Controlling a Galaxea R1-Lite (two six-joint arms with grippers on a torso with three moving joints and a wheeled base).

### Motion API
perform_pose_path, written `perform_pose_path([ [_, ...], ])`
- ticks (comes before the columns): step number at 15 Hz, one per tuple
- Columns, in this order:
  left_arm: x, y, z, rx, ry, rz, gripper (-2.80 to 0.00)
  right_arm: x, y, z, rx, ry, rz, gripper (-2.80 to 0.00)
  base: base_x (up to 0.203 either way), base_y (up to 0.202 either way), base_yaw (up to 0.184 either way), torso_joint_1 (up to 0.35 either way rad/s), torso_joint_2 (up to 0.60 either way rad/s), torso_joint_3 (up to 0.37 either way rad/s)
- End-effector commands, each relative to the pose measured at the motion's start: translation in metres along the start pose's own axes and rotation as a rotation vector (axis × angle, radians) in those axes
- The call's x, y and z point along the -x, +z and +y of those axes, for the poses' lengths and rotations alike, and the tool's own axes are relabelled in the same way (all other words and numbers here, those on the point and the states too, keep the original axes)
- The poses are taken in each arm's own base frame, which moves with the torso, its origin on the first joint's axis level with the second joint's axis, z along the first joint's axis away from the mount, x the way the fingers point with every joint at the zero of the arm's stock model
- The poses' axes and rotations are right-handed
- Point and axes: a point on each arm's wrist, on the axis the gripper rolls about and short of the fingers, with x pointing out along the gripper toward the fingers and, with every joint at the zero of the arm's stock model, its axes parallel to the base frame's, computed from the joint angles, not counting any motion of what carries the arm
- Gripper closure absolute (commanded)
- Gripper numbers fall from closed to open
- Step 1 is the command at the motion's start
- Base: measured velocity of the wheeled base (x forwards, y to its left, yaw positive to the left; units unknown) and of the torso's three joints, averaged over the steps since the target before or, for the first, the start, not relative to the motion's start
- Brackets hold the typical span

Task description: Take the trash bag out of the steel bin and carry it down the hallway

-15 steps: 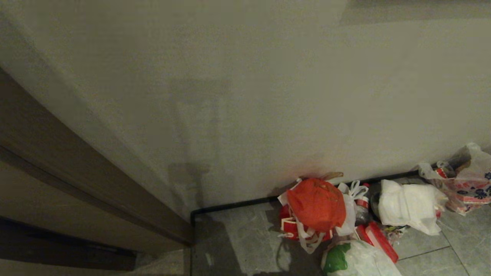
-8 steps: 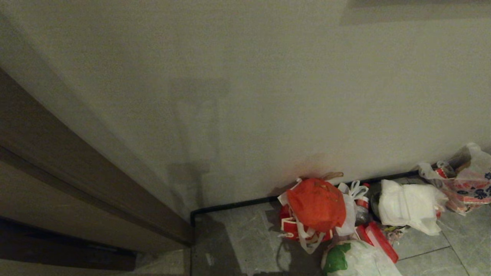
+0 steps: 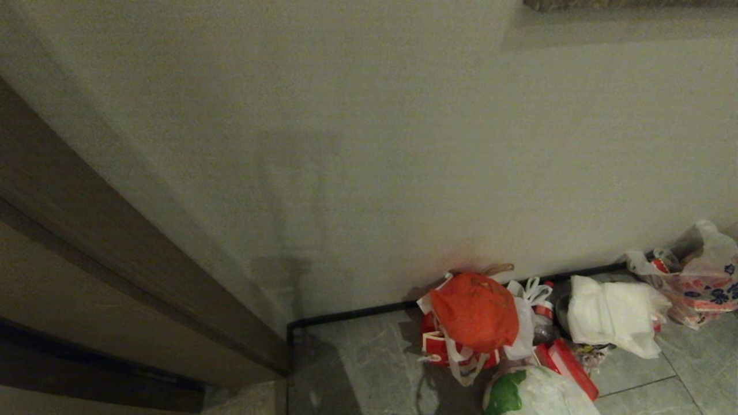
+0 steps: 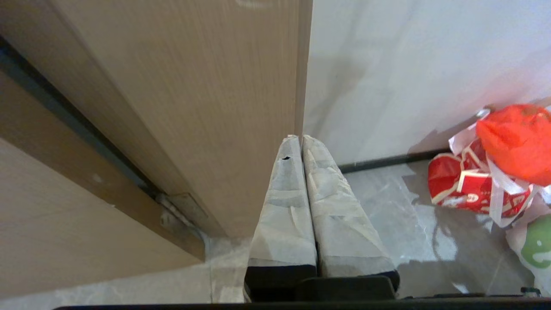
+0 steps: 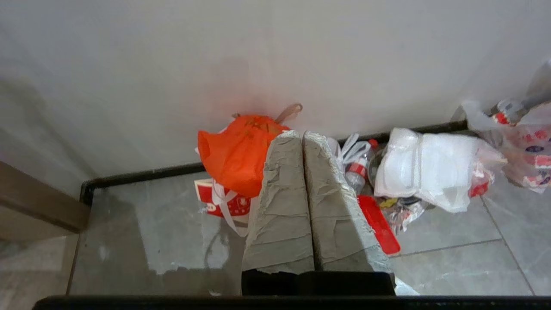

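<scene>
Green-printed trash bag point(image 3: 533, 392) on floor, apart from both closed, empty fingers point(image 5: 301, 135).

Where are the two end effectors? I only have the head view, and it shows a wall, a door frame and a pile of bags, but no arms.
Observer: The left end effector shows in the left wrist view, closed and holding nothing.
Operator: And the right one?
Observer: The right end effector is closed and empty too, and it points toward the orange bag.
Operator: Is there anything at the door frame that I miss?
Observer: A small metal fitting sits at the foot of the door frame.
</scene>
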Motion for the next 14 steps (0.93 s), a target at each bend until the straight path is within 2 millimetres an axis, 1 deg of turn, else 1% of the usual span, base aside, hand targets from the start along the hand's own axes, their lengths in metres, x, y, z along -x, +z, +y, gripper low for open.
perform_pose_path([
  [1,-0.0001,-0.0004,0.0,0.001,0.0,0.002,0.0,-0.001,-0.0038,-0.0001,0.0,0.002,0.015,0.0,0.0,0.0,0.0,0.002,0.0,0.185],
  [14,0.0,-0.0001,0.0,0.001,0.0,0.0,0.0,-0.001,-0.0038,0.0,0.0,0.001,0.015,0.0,0.0,0.0,0.0,0.003,0.0,0.201],
])
